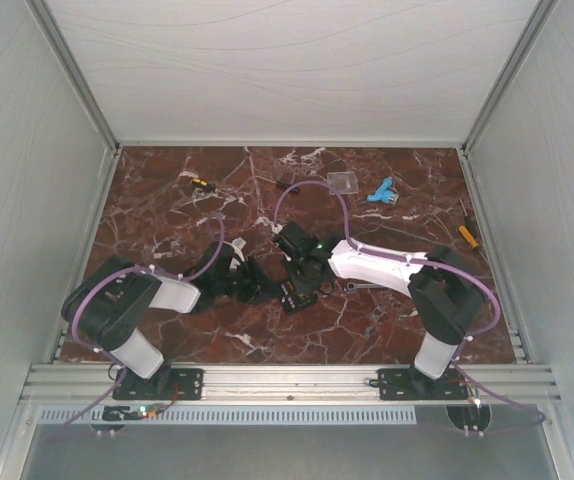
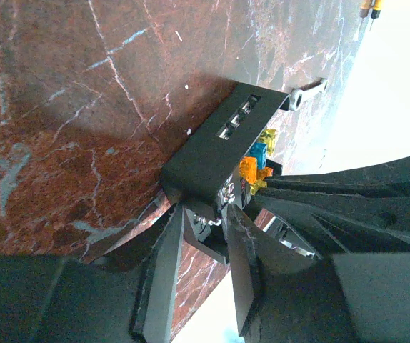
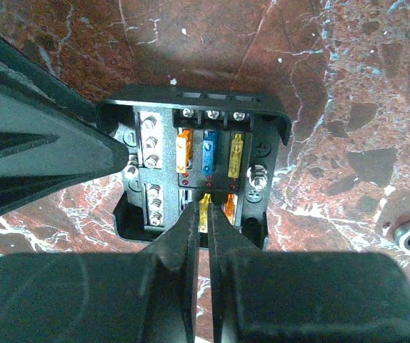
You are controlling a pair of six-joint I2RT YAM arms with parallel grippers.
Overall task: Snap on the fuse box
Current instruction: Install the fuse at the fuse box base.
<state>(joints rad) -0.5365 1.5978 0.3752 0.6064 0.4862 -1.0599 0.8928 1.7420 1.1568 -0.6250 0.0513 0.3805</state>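
One fuse box (image 3: 191, 101) shows five fuses (image 3: 209, 153) between two pincers (image 2: 205, 218) (image 3: 205, 209).

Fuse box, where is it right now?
The small black plastic fuse box sits mid-table in the top view, on the red marble table, the left gripper clamping its edge, the right gripper pinching a yellow fuse.

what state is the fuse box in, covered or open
Open: the fuse box shows bare fuses, orange, blue and yellow, with nothing covering them.
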